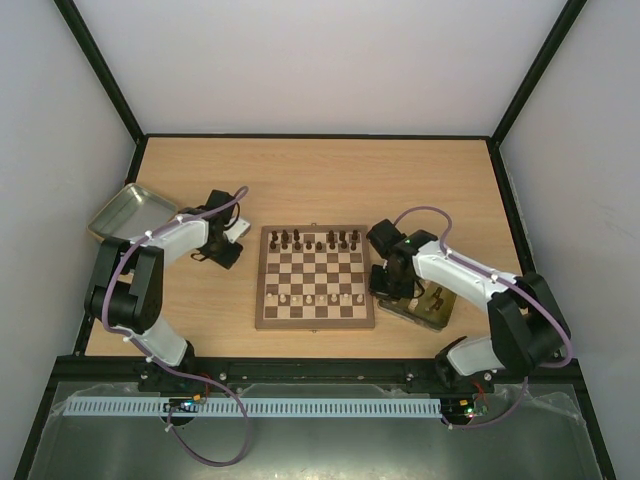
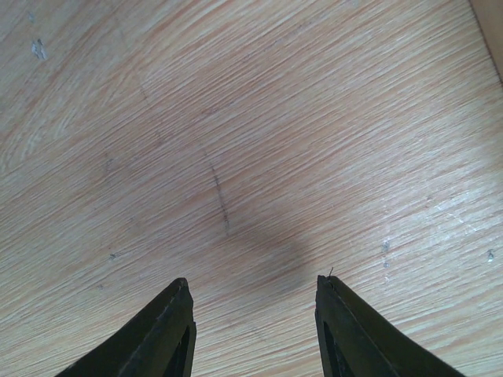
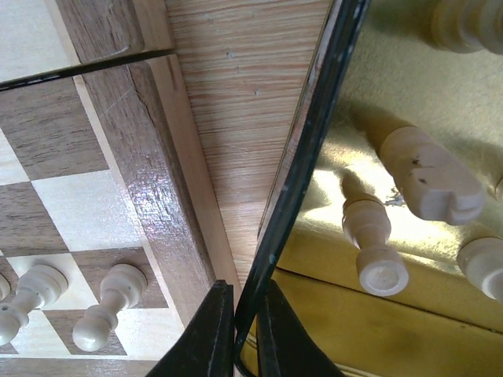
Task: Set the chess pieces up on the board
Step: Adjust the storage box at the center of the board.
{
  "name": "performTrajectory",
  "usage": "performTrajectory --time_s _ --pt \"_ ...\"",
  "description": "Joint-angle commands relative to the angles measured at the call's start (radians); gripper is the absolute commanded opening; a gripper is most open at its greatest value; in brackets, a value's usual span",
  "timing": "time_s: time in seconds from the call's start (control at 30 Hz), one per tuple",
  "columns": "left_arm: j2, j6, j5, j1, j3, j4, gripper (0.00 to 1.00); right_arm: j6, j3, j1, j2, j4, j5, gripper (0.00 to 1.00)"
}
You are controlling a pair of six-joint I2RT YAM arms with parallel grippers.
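The board (image 1: 314,324) lies mid-table, with dark brown chess pieces (image 1: 310,240) on its far rows and cream pieces (image 1: 320,298) along a near row. My right gripper (image 1: 386,290) is at the board's right side. In the right wrist view it (image 3: 241,330) is shut on the dark rim (image 3: 302,173) of a gold tray (image 3: 409,330) that holds several cream pieces (image 3: 373,243) standing upright. The board's corner (image 3: 157,181) and two cream pawns (image 3: 106,306) show left of it. My left gripper (image 1: 228,245) is open and empty over bare table (image 2: 255,287).
A silver metal tray (image 1: 128,210) sits at the far left, behind the left arm. The gold tray (image 1: 440,318) lies just right of the board, under the right arm. Dark frame walls border the table on the left, right and far sides.
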Motion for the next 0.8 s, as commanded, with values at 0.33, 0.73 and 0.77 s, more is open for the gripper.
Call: performTrajectory --time_s 0.33,0.73,0.77 --pt "-0.032 -0.006 -0.01 0.011 -0.01 -0.017 0.45 -0.035 0.115 -0.008 0.148 0.003 0.057 0.08" --pt "-0.036 -0.007 -0.012 0.012 -0.019 -0.013 0.46 -0.085 0.212 -0.201 0.254 0.031 0.052 0.03" --pt "-0.036 -0.008 -0.012 0.012 -0.021 -0.013 0.46 -0.089 0.216 -0.221 0.259 0.033 0.047 0.03"
